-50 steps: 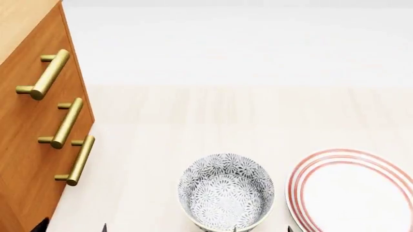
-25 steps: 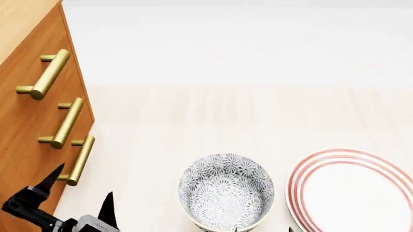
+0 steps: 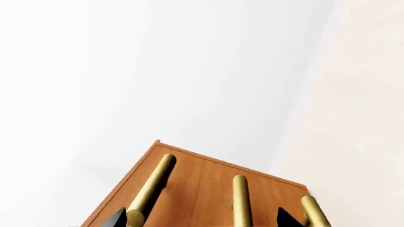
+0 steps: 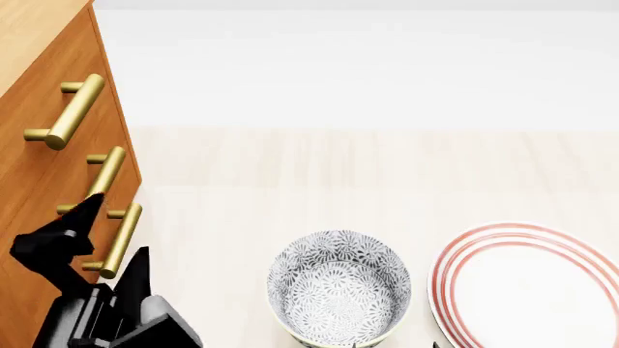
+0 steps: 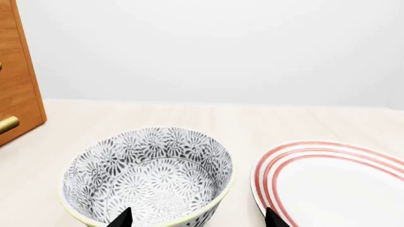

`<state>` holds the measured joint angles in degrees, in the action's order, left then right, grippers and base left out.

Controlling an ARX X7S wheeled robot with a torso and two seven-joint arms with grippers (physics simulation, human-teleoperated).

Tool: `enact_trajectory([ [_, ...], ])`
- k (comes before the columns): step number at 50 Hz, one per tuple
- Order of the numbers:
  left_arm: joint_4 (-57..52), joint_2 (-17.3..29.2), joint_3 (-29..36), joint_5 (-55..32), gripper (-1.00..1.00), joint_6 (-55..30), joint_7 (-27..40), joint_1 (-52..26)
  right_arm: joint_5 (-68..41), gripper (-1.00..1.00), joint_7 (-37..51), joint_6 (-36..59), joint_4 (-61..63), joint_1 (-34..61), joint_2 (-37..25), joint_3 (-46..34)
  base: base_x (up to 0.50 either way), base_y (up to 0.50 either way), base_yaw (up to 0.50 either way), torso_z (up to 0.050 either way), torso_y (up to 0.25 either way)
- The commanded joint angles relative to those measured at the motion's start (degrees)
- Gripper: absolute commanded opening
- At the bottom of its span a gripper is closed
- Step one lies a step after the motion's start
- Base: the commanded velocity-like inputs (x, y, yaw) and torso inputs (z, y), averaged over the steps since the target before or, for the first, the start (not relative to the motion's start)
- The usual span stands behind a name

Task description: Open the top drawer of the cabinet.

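The orange-brown cabinet fills the left edge of the head view, with three brass bar handles stacked down its front. The top drawer is the uppermost, and its handle is untouched. My left gripper is open in front of the two lower handles, well below the top one, holding nothing. In the left wrist view my left gripper looks up the cabinet front, where the top handle shows. My right gripper is open, low in front of the bowl.
A grey floral-patterned bowl stands on the pale wood surface right of the cabinet, also seen as the bowl close before the right gripper. A red-ringed white plate lies to its right. A white wall is beyond.
My left gripper has risen from the bottom edge of the head view along the cabinet front, to the level of the two lower handles. Bowl and plate have not moved.
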<state>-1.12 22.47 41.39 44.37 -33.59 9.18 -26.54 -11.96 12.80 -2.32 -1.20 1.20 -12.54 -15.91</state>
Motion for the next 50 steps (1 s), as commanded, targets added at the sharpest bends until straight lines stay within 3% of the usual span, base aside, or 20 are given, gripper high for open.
enact_trajectory([
  [1, -2.58, 1.8, 1.43, 8.07, 1.0, -4.11, -5.68, -3.18, 0.57, 1.0, -0.83, -0.18, -0.29, 0.17, 0.87, 1.13, 0.0, 0.0, 0.0, 0.0, 0.0],
  [28, -7.38, 5.11, -1.88, 7.99, 1.0, -5.35, -11.36, -9.61, -0.11, 1.0, 0.19, 0.38, -0.28, 0.6, 0.46, 0.72, 0.0, 0.0, 0.0, 0.0, 0.0],
  [50, -4.27, 6.36, 1.15, 7.82, 1.0, -1.37, -17.41, -16.5, -0.45, 1.0, 0.51, 0.02, -0.5, 0.55, 0.06, 0.06, 0.0, 0.0, 0.0, 0.0, 0.0],
])
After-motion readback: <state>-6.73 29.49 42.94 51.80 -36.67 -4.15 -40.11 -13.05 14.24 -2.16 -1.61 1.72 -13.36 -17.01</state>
